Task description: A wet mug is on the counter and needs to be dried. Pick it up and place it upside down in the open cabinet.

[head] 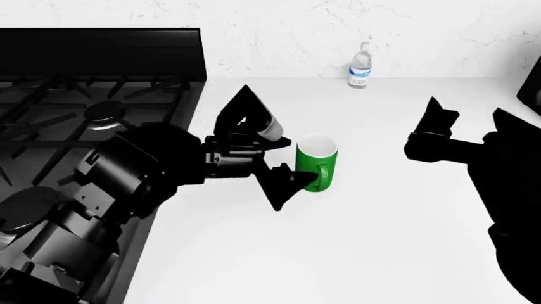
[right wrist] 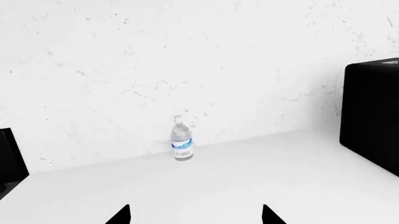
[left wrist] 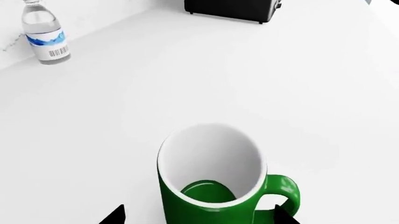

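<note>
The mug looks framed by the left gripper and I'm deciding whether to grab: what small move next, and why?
Probably ease the left gripper slightly forward, then close. The mug stands upright on the counter between the open fingertips, which show only at its near side, so the grip looks shallow. Its handle sits close to one fingertip.

No words can be read — the water bottle [left wrist: 45, 35] label shows only a barcode.

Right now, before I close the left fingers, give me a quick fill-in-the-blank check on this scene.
1. The mug stands ____ on the counter, opening up.
2. The ____ gripper straddles the mug.
3. The water bottle stands against the ____.
4. The right gripper holds ____.

Missing words: upright; left; wall; nothing
</note>
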